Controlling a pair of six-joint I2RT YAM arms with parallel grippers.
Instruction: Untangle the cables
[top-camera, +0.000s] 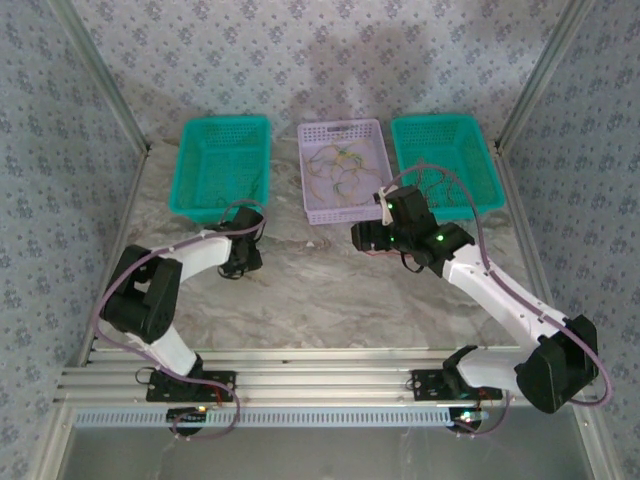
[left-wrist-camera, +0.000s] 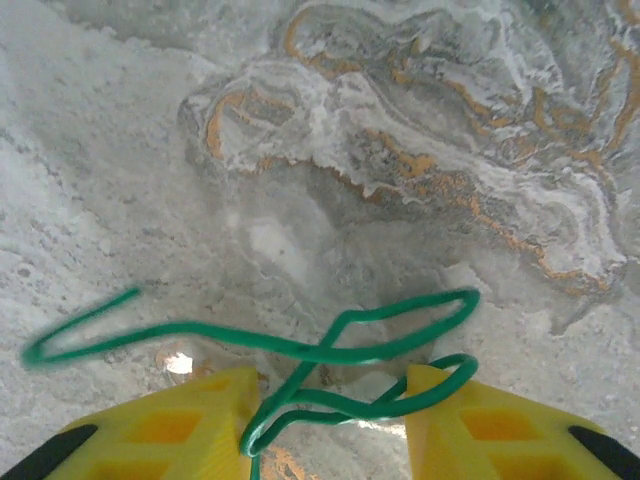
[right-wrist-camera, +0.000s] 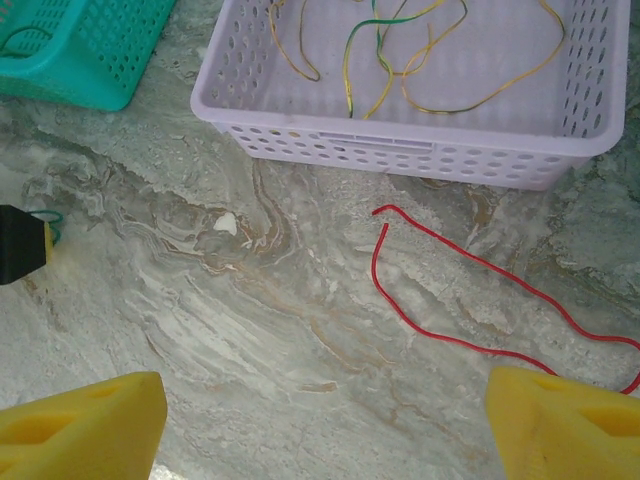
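Thin green curly wire: looping betw. fingers of L gripper, standing part-open, not pinching. R gripper: gaping wide, empty, nr thin red wire on marble table. Step: isolating strands; next prob. needing firm pinch.

No text, label, brand, number or sign can be read on anything here.
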